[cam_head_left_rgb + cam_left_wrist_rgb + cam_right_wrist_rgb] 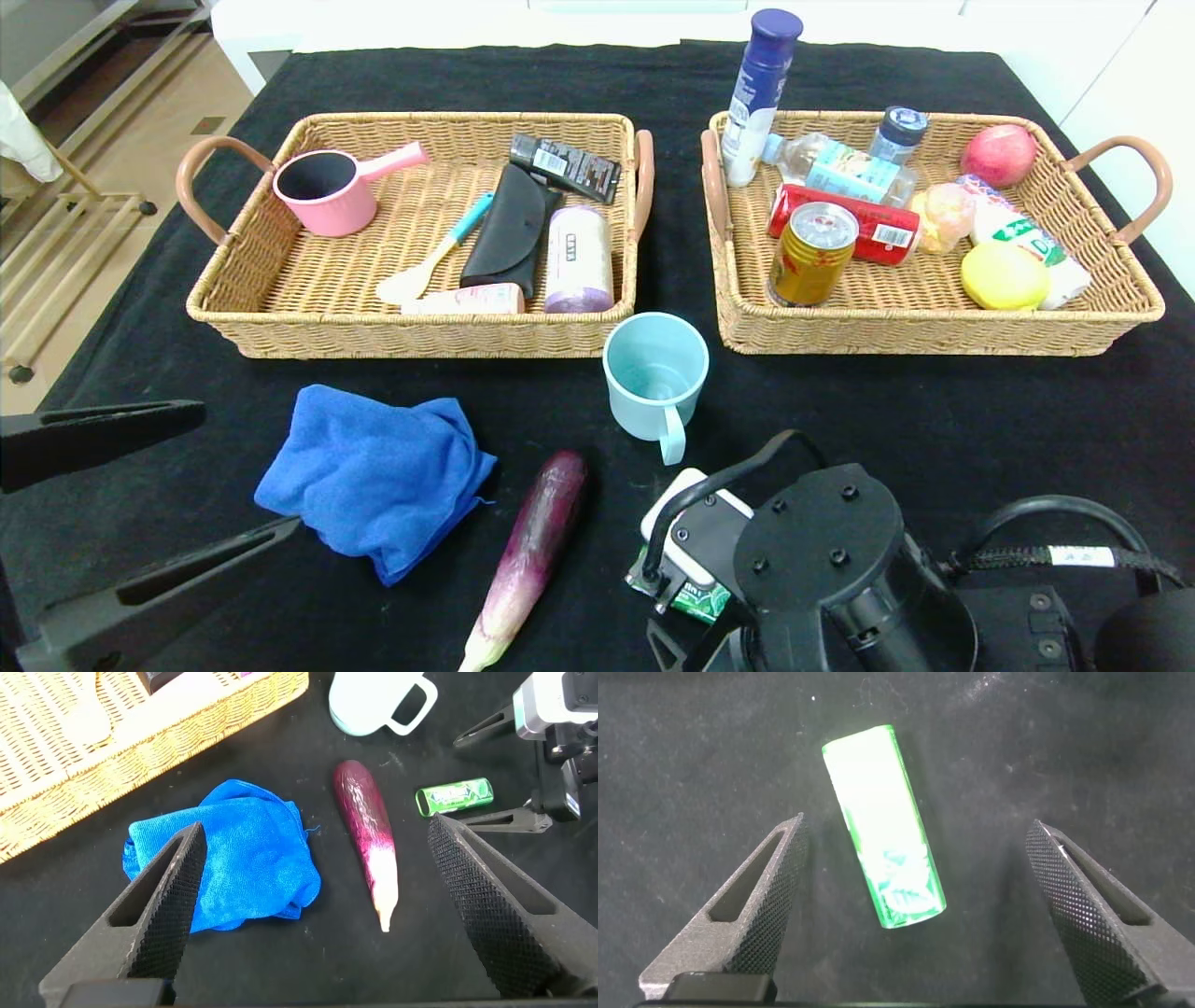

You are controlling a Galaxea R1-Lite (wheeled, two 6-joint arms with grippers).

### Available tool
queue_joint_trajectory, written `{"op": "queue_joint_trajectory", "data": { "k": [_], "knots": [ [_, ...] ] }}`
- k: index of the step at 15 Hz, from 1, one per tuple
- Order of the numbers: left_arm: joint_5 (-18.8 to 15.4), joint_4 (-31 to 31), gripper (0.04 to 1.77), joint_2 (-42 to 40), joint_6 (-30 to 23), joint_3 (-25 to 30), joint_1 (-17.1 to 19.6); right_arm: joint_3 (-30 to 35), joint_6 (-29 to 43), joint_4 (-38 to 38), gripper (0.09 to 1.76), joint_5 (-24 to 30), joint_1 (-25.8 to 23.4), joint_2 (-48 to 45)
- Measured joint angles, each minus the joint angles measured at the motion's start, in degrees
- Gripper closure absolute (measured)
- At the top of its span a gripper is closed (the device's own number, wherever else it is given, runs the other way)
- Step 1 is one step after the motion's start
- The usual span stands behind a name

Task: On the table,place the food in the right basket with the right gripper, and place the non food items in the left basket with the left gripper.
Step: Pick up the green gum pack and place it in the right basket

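On the black table lie a blue cloth [373, 476], a purple eggplant [532, 551], a teal mug [653, 373] and a green gum pack [702, 602]. My right gripper [915, 826] is open and hovers straight over the gum pack [882, 826], one finger on each side and neither touching it. In the head view its wrist [822, 560] hides most of the pack. My left gripper [247, 465] is open and empty, near the table's front left beside the cloth. In its wrist view the cloth [224, 859] and eggplant [369, 831] lie ahead between its fingers.
The left basket [411, 341] holds a pink pot [327, 191], a spatula, a black case and other items. The right basket [934, 341] holds a gold can [810, 252], bottles, an apple [999, 154] and packets. The mug stands just before the gap between the baskets.
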Motion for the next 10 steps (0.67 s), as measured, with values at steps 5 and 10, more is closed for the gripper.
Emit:
{"op": "queue_joint_trajectory", "data": {
  "k": [5, 10],
  "knots": [
    [0.0, 0.0, 0.09, 0.11, 0.02, 0.07, -0.02, -0.12, 0.11, -0.02, 0.15, 0.0, -0.04, 0.79],
    [-0.09, -0.06, 0.09, 0.33, 0.02, 0.2, -0.02, -0.26, 0.29, -0.02, 0.14, 0.0, -0.09, 1.46]
  ]
}}
